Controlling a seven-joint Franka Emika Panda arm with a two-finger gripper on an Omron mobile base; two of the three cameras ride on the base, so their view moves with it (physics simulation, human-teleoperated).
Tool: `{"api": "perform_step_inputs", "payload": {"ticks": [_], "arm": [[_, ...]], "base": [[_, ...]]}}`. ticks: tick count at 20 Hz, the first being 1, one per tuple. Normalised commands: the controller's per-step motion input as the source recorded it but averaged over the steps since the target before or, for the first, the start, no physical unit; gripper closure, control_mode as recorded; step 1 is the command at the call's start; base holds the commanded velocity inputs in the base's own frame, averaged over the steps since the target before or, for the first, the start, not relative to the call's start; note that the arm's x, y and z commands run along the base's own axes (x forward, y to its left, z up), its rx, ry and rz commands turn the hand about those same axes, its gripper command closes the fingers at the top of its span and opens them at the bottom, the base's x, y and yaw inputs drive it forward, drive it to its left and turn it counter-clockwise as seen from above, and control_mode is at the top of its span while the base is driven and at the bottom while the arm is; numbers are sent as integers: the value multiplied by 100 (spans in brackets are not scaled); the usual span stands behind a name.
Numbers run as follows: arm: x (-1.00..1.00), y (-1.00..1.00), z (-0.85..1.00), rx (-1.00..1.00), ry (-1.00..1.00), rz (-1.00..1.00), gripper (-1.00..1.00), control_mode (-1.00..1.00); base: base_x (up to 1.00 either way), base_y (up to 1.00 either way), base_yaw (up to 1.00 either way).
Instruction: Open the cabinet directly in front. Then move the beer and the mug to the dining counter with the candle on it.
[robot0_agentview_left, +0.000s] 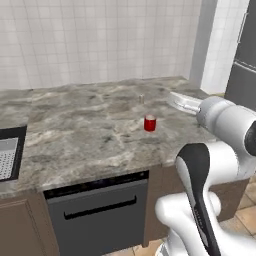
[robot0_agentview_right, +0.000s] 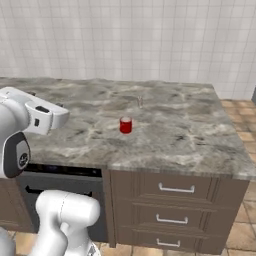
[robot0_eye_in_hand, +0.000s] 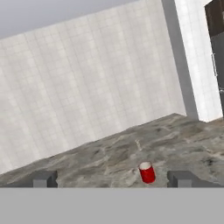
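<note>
Stone desk (robot0_agentview_left: 75, 125), grey-brown with pale veining, stretches wide across a rendered kitchen, backed by a white tiled wall (robot0_agentview_left: 100, 40). At the far left of the left base view, part of a black-rimmed sink (robot0_agentview_left: 10, 150) is set into the top. Below the front edge sits a black appliance front (robot0_agentview_left: 100, 210) with a long dark handle. Near the middle of the desk stands the candle (robot0_agentview_left: 150, 123), short, red and upright. A little behind it, toward the wall, stands a small pale object (robot0_agentview_left: 141, 98), too small to identify. To the right, the robot's white arm (robot0_agentview_left: 220, 120) rises over the desk's corner, and a tall dark grey appliance (robot0_agentview_left: 242, 60) stands at the far right.

In the right base view, the arm (robot0_agentview_right: 30, 117) reaches in from the left above the desk, the candle (robot0_agentview_right: 125, 125) stands near the centre, well apart from the arm, and three dark brown drawers (robot0_agentview_right: 172, 212) with short silver handles sit under the right part of the top.

In the hand view, the fingers (robot0_eye_in_hand: 112, 179) are spread wide apart and hold nothing. The candle (robot0_eye_in_hand: 147, 172) stands on the stone ahead of them, between the two tips and closer to the right one, untouched.
</note>
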Motion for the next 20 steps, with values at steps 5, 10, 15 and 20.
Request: {"api": "perform_step_inputs", "payload": {"ticks": [5, 10, 15, 20], "arm": [[0, 0, 0, 0, 0, 0, -100, 100], [0, 0, 0, 0, 0, 0, -100, 100], [0, 0, 0, 0, 0, 0, -100, 100], [0, 0, 0, 0, 0, 0, -100, 100]], "base": [[-88, -5, 58], [-13, 0, 92], [0, 0, 97], [0, 1, 98]]}}
